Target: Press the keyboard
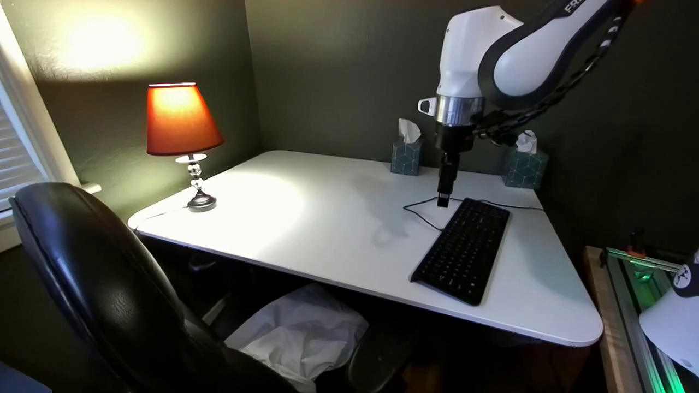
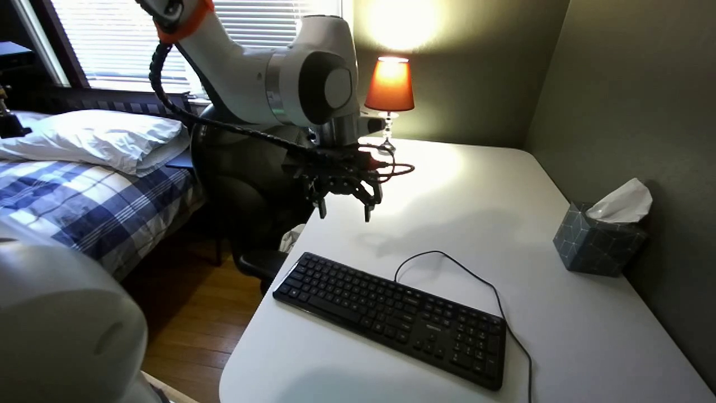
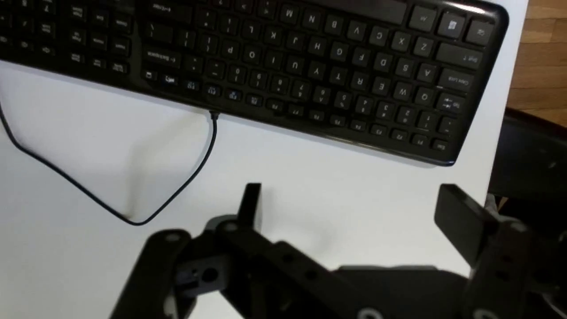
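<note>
Dark walls [image 1: 338,76] meet in the far corner behind a white table [image 1: 327,207] with rounded corners. A white-and-black robot arm [image 1: 464,60] reaches in from the right in an exterior view, bent downward over the table. A black office chair [image 1: 98,273] stands at the near left, its tall back catching the light. On the left end of the table, a lit lamp [image 1: 180,123] with an orange-red shade casts a glow onto wall and table. The keyboard [image 1: 464,248], long, slim and black, lies flat on the right part of the table in an exterior view, one short end close to the near edge and the other pointing toward the far side. The gripper [image 2: 344,215] hangs above the table, apart from the keyboard; its two fingers [image 3: 460,221] are spread wide, with white table visible between them in the wrist view and the keyboard lying across the far part. A patterned tissue box [image 1: 406,159] stands along the far edge of the table, left of a matching tissue box [image 1: 525,169] at the far right corner. A thin dark cable [image 3: 137,223] leaves the long back edge of the keyboard and bends on the table toward the left in the wrist view.
</note>
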